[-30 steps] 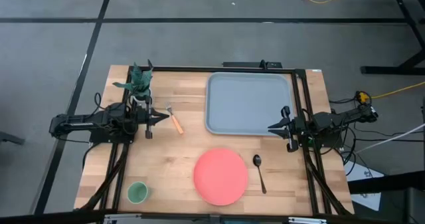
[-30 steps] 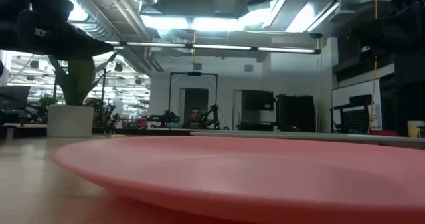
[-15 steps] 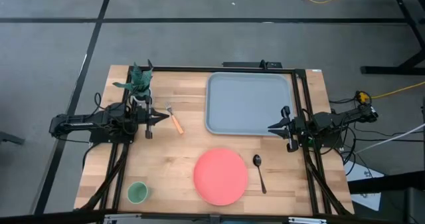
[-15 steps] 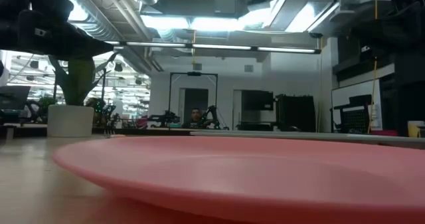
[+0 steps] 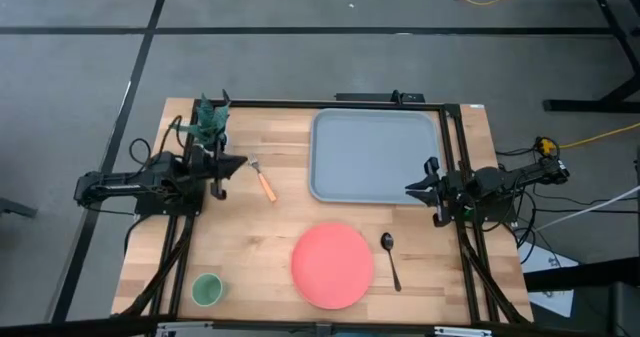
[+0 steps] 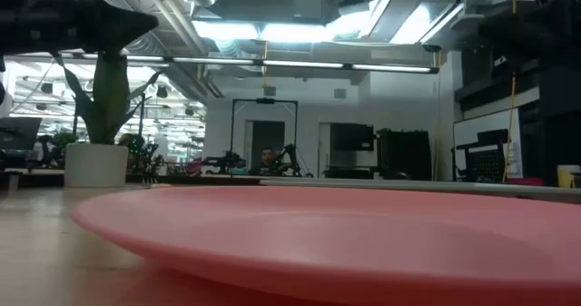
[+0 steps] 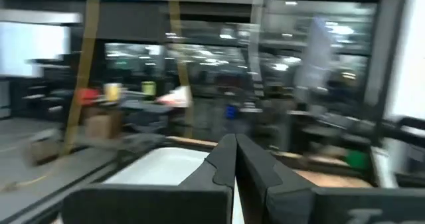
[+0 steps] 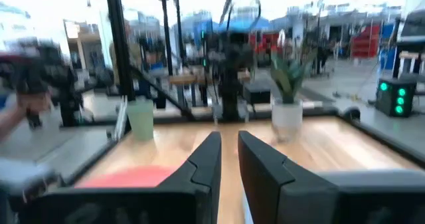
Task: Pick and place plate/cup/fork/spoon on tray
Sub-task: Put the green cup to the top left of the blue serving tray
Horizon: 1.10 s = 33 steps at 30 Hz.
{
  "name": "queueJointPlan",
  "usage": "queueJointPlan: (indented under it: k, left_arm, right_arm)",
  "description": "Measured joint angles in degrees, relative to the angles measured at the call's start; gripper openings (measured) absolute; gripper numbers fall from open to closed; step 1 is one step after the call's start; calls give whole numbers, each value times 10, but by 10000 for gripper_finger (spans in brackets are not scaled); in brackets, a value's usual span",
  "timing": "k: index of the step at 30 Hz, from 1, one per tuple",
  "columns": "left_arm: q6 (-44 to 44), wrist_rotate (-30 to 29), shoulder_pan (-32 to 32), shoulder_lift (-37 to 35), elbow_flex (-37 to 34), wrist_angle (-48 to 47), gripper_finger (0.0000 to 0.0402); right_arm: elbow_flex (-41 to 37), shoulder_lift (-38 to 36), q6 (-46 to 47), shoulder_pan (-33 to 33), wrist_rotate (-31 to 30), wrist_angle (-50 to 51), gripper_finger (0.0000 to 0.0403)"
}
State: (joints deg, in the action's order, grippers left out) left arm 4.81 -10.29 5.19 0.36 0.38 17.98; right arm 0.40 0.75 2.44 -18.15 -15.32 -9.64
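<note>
From up top we've got the tray (image 5: 374, 156) lying at the far side of the counter (image 5: 240, 237), long axis running left-right, nothing in it. The plate (image 5: 333, 266) lies near the front edge, and just right of it the spoon (image 5: 391, 259) lies with its bowl pointing at the tray and its handle toward the front. The fork (image 5: 262, 178) lies left of the tray, tines pointing away toward the back, orange handle angled to the front-right. The cup (image 5: 206, 290) is down in the front-left corner, upright, looks empty. Left gripper (image 5: 240, 163) hovers just left of the fork with fingers together; right gripper (image 5: 411, 189) is at the tray's right edge.

Low view is mostly plate (image 6: 345, 238), with a potted plant (image 6: 98, 124) behind on the left.

Left wrist: fingers (image 7: 222, 165) pressed shut on nothing.

Right wrist: fingers (image 8: 206, 159) a little apart, cup (image 8: 140, 117) and plate (image 8: 126, 177) ahead.

No readable writing anywhere.
</note>
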Motion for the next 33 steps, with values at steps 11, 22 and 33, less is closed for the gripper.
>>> queueJointPlan:
  k: [11,22,33]
  left_arm:
    - [42,-61,-12,98,37,-60,0]
    - [149,10,-77,259,296,-401,0]
    - [197,179,-194,413,552,-688,0]
  right_arm:
    - [0,0,-73,0,-2,-86,57]
    - [0,0,-76,0,-2,-75,57]
    - [0,0,-103,0,-28,-42,57]
